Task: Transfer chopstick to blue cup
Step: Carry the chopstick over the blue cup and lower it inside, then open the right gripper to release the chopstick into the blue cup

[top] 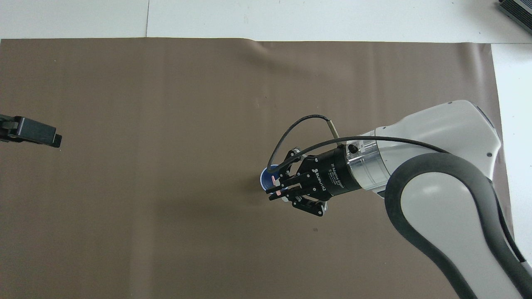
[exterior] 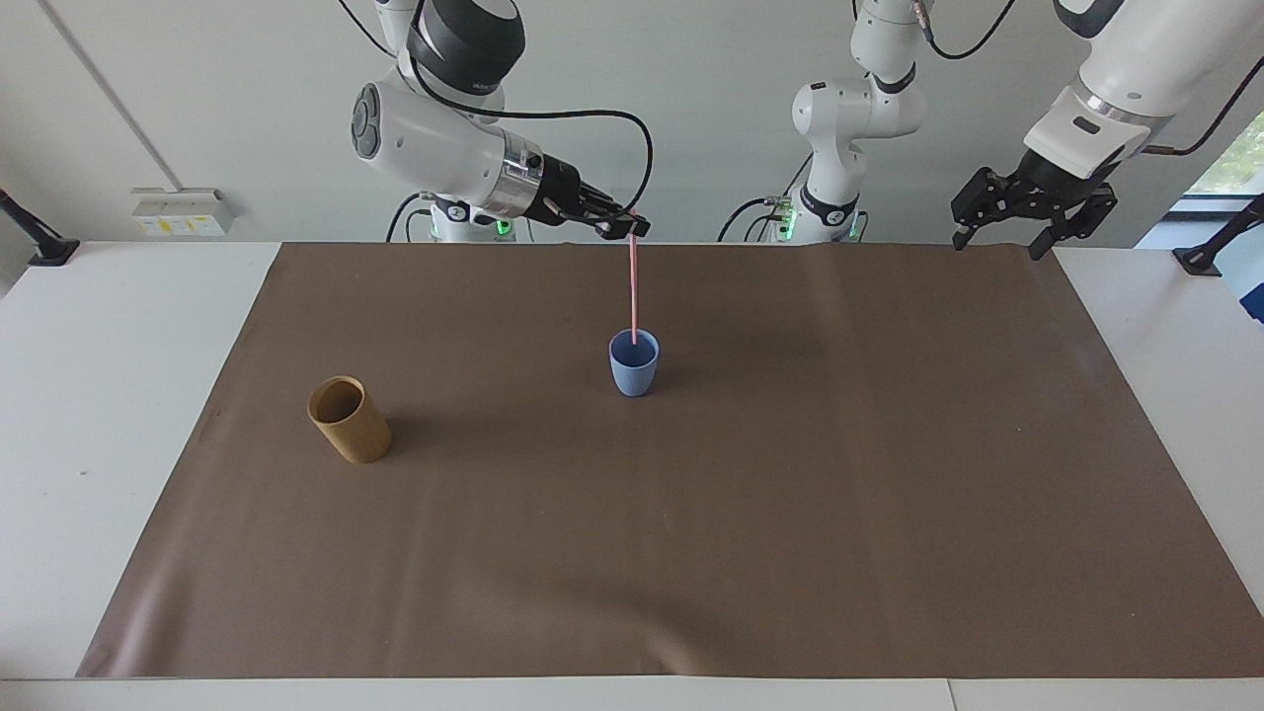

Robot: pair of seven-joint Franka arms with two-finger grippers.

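Observation:
A thin pink chopstick (exterior: 633, 291) hangs upright, its top pinched in my right gripper (exterior: 632, 230), which is shut on it. Its lower end dips into the mouth of the light-blue cup (exterior: 633, 362) standing mid-mat. From overhead, the right gripper (top: 274, 192) covers most of the blue cup (top: 264, 178), and only a short pink bit of the chopstick (top: 273, 181) shows. My left gripper (exterior: 999, 237) hangs open in the air over the mat's corner at the left arm's end; overhead, only a fingertip (top: 50, 139) of it shows.
A tan-brown cup (exterior: 349, 419) stands on the brown mat (exterior: 691, 553) toward the right arm's end, farther from the robots than the blue cup. White table (exterior: 118, 395) borders the mat.

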